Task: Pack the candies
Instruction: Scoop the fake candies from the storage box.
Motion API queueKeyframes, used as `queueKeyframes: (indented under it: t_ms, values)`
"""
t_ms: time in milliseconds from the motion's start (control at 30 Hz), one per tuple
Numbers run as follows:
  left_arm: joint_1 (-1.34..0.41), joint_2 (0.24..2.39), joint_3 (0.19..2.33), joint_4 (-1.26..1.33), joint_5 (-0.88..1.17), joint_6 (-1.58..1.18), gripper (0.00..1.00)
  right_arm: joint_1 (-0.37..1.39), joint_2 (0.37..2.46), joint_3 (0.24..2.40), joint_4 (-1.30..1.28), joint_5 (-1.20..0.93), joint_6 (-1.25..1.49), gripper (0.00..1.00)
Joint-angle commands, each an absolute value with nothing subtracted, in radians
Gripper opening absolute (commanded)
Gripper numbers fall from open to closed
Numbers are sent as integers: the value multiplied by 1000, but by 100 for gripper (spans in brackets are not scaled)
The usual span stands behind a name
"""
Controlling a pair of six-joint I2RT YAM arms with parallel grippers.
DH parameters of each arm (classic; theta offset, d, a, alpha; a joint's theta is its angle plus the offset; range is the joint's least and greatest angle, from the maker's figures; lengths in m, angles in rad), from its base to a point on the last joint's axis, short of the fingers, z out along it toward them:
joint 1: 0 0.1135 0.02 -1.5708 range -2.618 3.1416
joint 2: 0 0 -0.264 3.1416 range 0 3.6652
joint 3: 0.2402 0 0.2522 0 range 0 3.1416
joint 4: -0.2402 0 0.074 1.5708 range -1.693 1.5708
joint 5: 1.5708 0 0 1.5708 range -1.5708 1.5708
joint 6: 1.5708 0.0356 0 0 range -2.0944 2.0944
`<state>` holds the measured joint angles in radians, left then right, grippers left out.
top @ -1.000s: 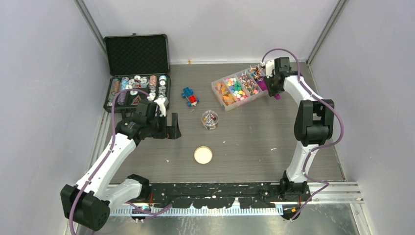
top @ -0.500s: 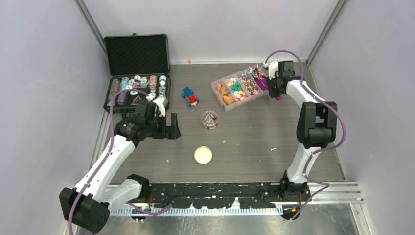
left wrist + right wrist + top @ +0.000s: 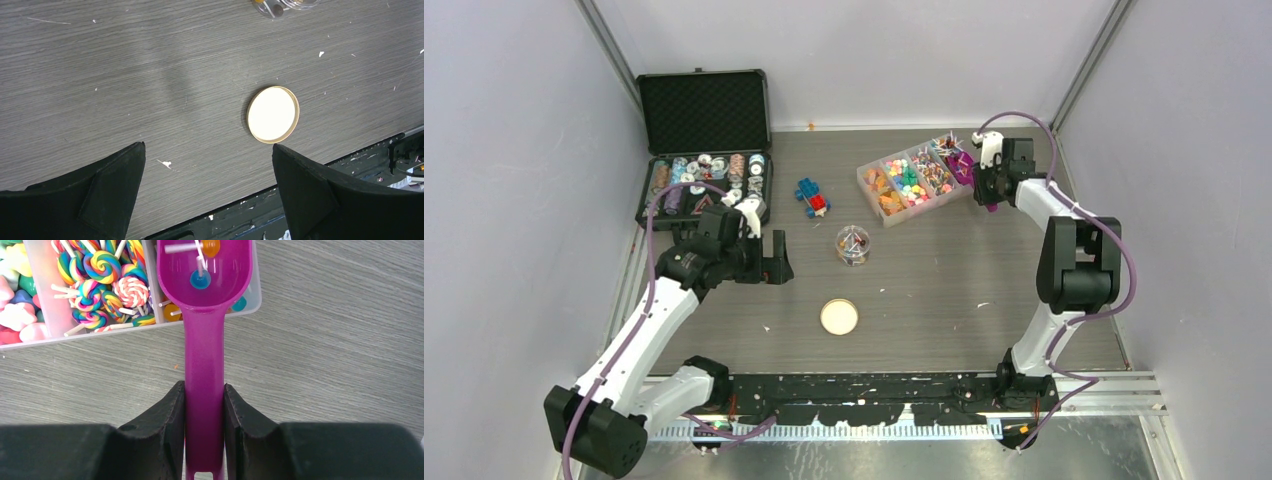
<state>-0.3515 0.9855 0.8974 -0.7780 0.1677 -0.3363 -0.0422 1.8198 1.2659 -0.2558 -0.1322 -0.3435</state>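
Presently scoop (image 3: pixel 204 355), candies (image 3: pixel 200 280) inside, crosses tray (image 3: pixel 100 333) rim

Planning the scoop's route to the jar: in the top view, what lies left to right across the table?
Black case, toy brick figure, clear jar, compartment box of candies, right claw holding the purple scoop.

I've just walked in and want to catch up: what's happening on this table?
The right hand grips a purple scoop by its handle. The scoop's bowl sits over the end compartment of the box, with a couple of lollipops in it. The left hand hangs open above the table, near the round lid. The small jar in the middle has a few pieces inside.
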Motion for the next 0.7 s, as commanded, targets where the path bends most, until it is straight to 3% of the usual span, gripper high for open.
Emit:
queueKeyframes:
  t_ms: [0, 667]
  values:
    - [-354, 964, 917, -759, 163, -341, 100, -60, 1763, 1227, -219, -141, -312, 0]
    - [-354, 941, 914, -754, 149, -341, 100, -61, 1613, 1175, -224, -127, -320, 1]
